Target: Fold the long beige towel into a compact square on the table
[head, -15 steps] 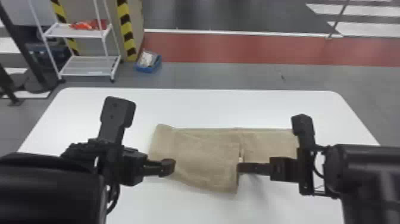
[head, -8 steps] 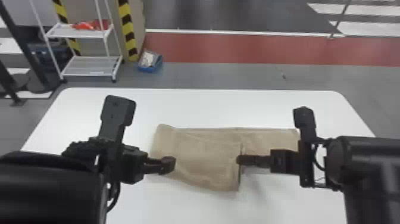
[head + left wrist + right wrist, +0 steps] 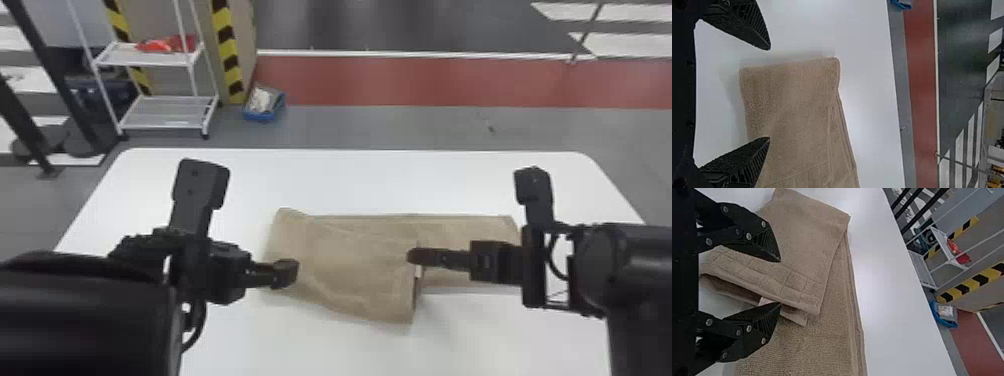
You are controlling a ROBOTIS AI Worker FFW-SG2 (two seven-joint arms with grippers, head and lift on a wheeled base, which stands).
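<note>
Beige towel: matt terry cloth, rough with small loops
Decorative towel band: cloth, raised squared pattern
Tabletop: smooth, white, faint sheen
Fingers: matt black, ridged inner faces
Finger-linkage pins: shiny, metal-looking
Left arm's cover: smooth, black, softly glossy
Blue tray: plastic-looking

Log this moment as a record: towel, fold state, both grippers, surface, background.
towel: beige, lying on the table
fold: left part folded over toward the right; flap's near corner juts past the lower layer's near edge
compact square: not yet, right part extends beyond the flap
left gripper: open, at the towel's left end
right gripper: open, at the flap's free edge
surface: white table
background: white rack, blue bin on the floor
</note>
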